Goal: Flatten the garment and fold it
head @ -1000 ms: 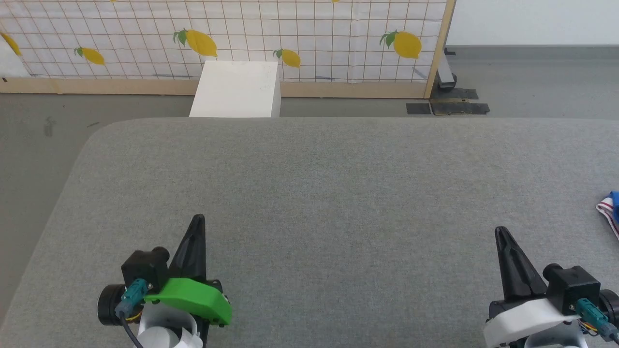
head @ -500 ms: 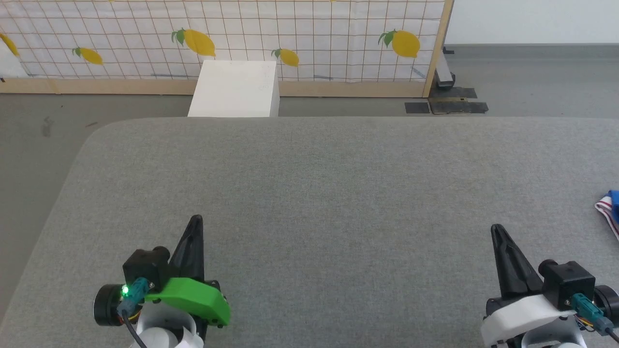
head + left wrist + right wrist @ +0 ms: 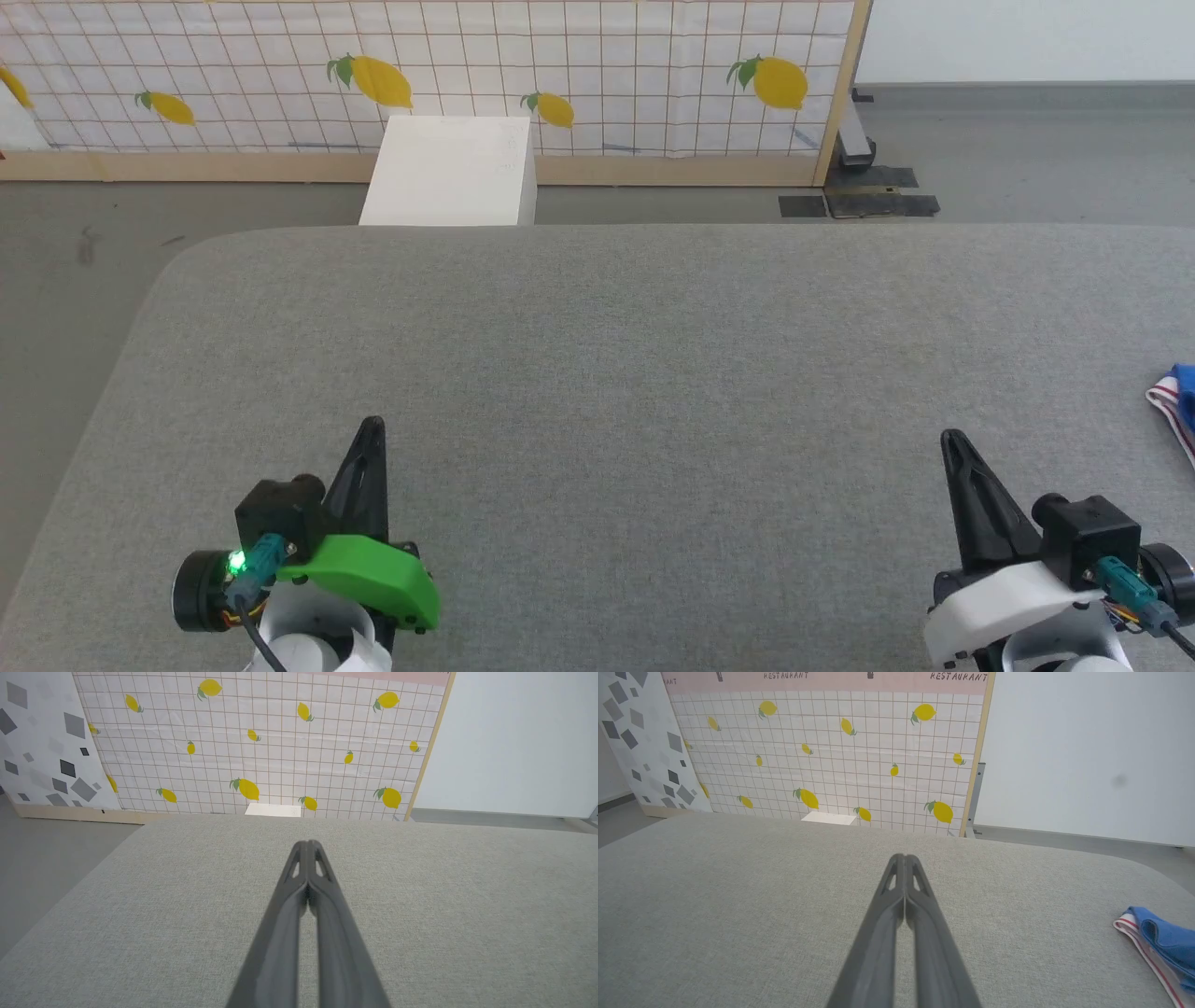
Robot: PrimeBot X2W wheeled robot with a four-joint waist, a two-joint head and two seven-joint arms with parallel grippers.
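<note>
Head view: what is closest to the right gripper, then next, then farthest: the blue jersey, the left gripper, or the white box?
1. Blue jersey, on the right gripper's right.
2. Left gripper, across the table.
3. White box, past the table's far edge.

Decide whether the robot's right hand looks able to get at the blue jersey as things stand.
Probably yes. The jersey lies right of the right hand, with only bare grey cushioned surface between them; the shut hand would need opening first.
</note>
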